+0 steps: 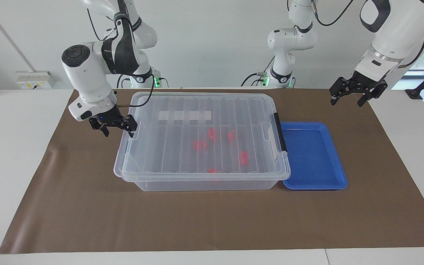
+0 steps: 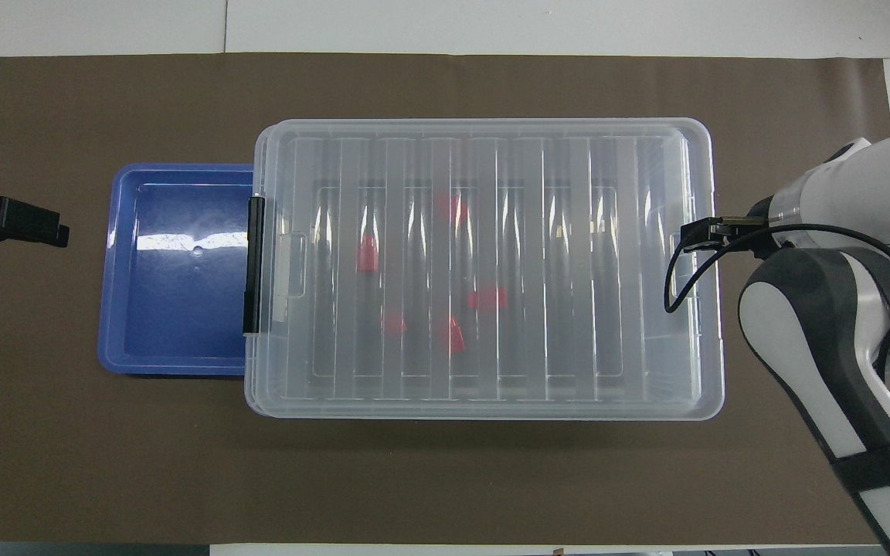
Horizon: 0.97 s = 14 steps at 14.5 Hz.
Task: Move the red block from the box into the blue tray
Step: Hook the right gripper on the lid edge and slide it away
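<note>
- Brown paper mat covering a white table, white wall at the robots' end; one clear box, one blue tray, five red blocks, two arms.
- Red blocks: five, all inside the box under its shut ribbed lid, scattered about the middle of its floor. One example, the red block, lies nearest the tray end; the other red blocks sit close by.
- Blue tray: one, holding nothing, set against the box's black latch at the left arm's end of the table.
- White label strip: one, on the box's side wall, toward the robots.
- Right gripper: lowered at the unlatched end of the box, one fingertip at the lid's edge, fingers parted, holding nothing; the wrist is angled down.
- Left gripper: hangs over the mat past the tray, waiting, fingers spread, holding nothing.
</note>
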Each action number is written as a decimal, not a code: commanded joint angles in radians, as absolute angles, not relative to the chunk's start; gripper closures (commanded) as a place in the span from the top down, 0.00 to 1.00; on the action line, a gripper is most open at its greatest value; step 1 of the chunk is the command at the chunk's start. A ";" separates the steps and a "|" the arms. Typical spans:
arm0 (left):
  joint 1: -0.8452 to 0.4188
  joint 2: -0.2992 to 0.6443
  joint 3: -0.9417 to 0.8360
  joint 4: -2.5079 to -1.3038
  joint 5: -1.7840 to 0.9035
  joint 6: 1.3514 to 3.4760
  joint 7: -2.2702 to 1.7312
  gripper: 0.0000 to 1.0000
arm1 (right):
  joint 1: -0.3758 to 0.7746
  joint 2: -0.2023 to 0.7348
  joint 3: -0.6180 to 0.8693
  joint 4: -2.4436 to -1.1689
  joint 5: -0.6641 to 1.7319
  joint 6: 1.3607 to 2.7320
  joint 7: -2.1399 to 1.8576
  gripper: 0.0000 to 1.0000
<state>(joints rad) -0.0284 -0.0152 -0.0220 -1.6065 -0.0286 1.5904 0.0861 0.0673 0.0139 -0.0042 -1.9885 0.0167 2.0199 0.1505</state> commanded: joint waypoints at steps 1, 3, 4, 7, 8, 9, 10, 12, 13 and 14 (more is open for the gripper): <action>-0.032 -0.021 -0.014 -1.612 -0.041 1.578 0.097 1.00 | 0.049 -0.023 -0.002 -2.039 0.031 2.045 0.111 1.00; -0.032 -0.021 -0.014 -1.612 -0.041 1.580 0.098 1.00 | 0.025 -0.023 -0.003 -2.040 0.029 2.045 0.060 1.00; -0.031 -0.021 -0.014 -1.612 -0.041 1.580 0.098 1.00 | 0.012 -0.023 -0.003 -2.040 0.031 2.045 0.031 1.00; -0.032 -0.021 -0.014 -1.612 -0.041 1.578 0.097 1.00 | -0.037 -0.023 -0.003 -2.040 0.029 2.045 -0.056 1.00; -0.032 -0.021 -0.014 -1.612 -0.041 1.580 0.097 1.00 | -0.047 -0.023 -0.003 -2.039 0.028 2.046 -0.086 1.00; -0.032 -0.021 -0.014 -1.612 -0.041 1.580 0.098 1.00 | -0.058 -0.021 -0.003 -2.039 0.028 2.058 -0.103 1.00; -0.032 -0.021 -0.014 -1.612 -0.041 1.580 0.097 1.00 | -0.070 -0.021 -0.003 -2.040 0.026 2.069 -0.119 1.00; -0.032 -0.021 -0.014 -1.612 -0.041 1.568 0.098 1.00 | -0.097 -0.021 -0.003 -2.039 0.026 2.069 -0.168 1.00; -0.032 -0.021 -0.014 -1.612 -0.041 1.569 0.097 1.00 | -0.109 -0.020 -0.003 -2.039 0.025 2.069 -0.188 1.00; -0.032 -0.021 -0.014 -1.612 -0.041 1.569 0.095 1.00 | -0.118 -0.020 -0.003 -2.037 0.025 2.071 -0.205 1.00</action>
